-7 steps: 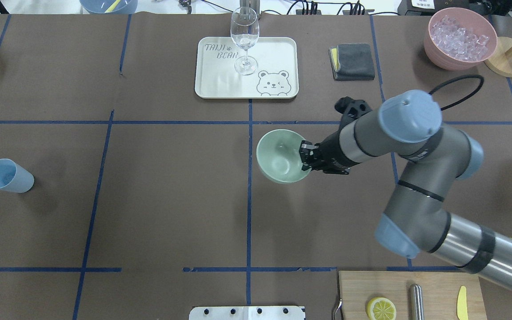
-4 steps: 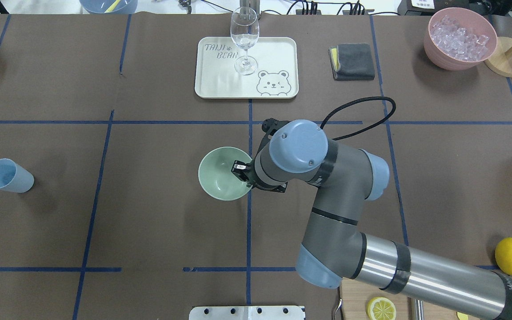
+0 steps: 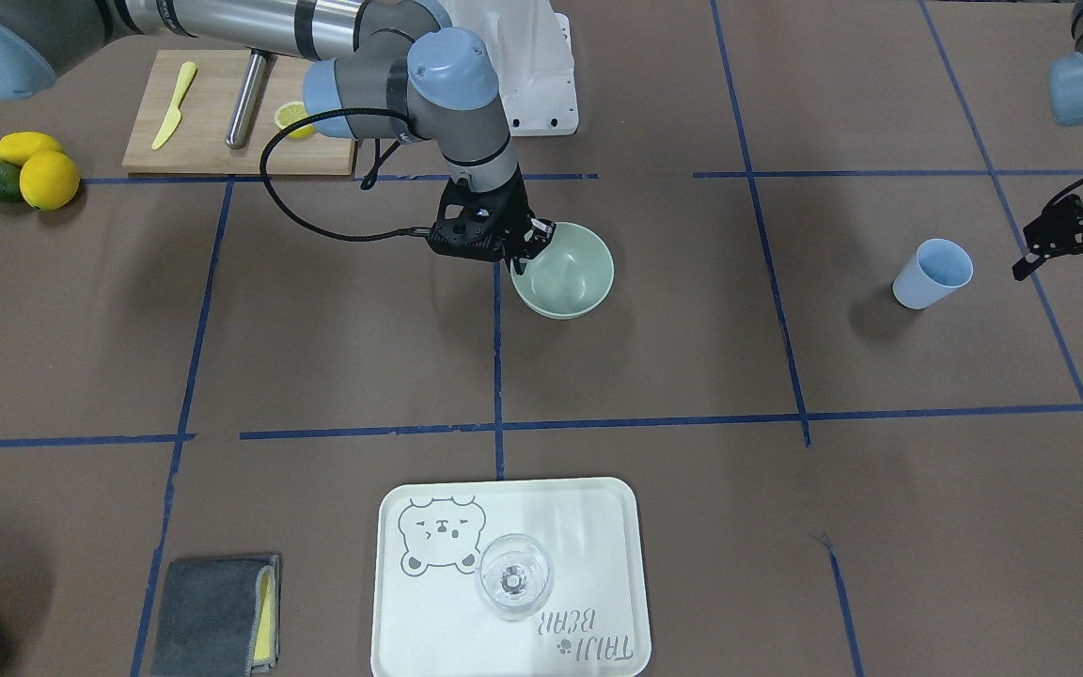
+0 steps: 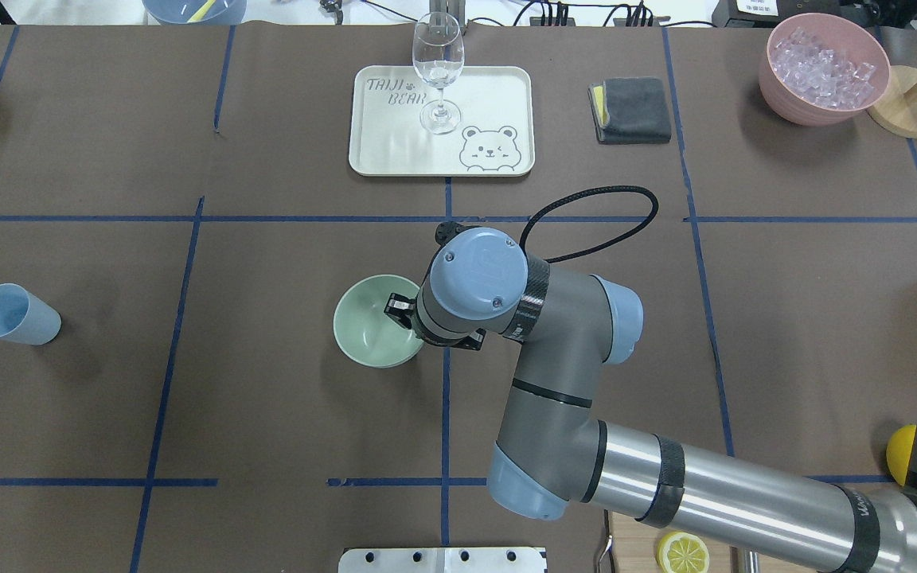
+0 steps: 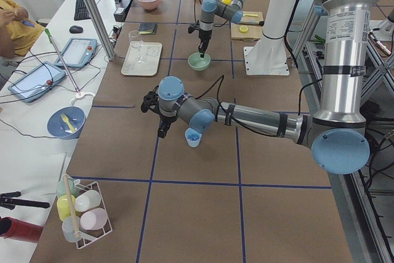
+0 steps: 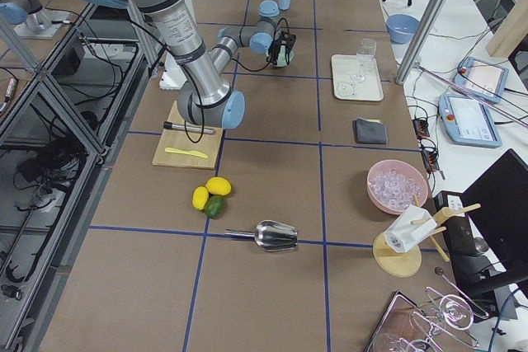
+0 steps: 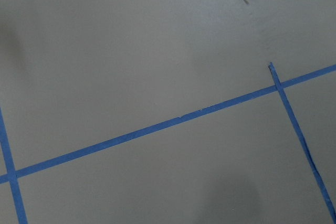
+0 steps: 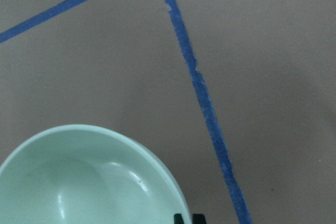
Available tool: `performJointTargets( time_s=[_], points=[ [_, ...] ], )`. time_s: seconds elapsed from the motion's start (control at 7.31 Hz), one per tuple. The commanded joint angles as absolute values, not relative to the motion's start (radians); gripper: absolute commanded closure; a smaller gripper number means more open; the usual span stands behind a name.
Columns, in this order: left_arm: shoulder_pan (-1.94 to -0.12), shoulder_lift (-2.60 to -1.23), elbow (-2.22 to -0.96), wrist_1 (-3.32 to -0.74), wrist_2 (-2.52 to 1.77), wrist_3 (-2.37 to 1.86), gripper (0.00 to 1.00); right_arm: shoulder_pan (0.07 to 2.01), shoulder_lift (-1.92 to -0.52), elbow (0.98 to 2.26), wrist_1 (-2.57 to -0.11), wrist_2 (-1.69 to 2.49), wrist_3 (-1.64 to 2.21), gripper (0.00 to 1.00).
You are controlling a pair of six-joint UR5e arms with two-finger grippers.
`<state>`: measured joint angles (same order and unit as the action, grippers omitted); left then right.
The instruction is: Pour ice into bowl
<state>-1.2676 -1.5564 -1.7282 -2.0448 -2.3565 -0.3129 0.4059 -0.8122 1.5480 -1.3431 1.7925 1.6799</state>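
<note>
The pale sage-green bowl (image 4: 364, 333) sits near the table's middle, just left of the centre tape line, and it is empty in the right wrist view (image 8: 79, 182). My right gripper (image 4: 399, 309) is shut on the bowl's rim on its right side (image 3: 528, 250). I cannot tell whether the bowl rests on the table. Clear ice cubes (image 4: 822, 65) fill the pink container (image 4: 781, 99) at the far right. A light blue cup (image 4: 13, 315) stands at the left. My left gripper (image 3: 1060, 273) is open and empty, just beside the cup (image 3: 932, 274).
A white tray (image 4: 490, 95) with a wine glass (image 4: 438, 72) stands at the far middle, with a grey cloth (image 4: 630, 110) to its right. A cutting board (image 3: 212, 132), lemons (image 3: 45, 177) and a metal scoop (image 6: 274, 237) are on my right side.
My right arm has carried the bowl leftward and toward me, from right of the centre line to just left of it. A bit of the left gripper now shows at the overhead view's left edge.
</note>
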Motion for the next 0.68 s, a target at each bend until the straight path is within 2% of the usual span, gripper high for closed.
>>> performJointTargets(
  time_s=[0.0,0.41,0.55],
  points=[
    [-1.160,-1.551,-1.770,-2.063,-2.251,-0.468,0.00,0.416,-0.810,1.571,-1.342,1.792,1.677,0.00],
    [-1.013,-1.302,-1.802,-2.575,-2.008,-0.602,0.00,0.445,-0.828,1.617,-1.344,1.787,1.677,0.00],
    [-1.009,-1.290,-1.809,-2.604,-2.008,-0.606,0.00,0.445,-0.840,1.624,-1.344,1.786,1.677,0.00]
  ],
)
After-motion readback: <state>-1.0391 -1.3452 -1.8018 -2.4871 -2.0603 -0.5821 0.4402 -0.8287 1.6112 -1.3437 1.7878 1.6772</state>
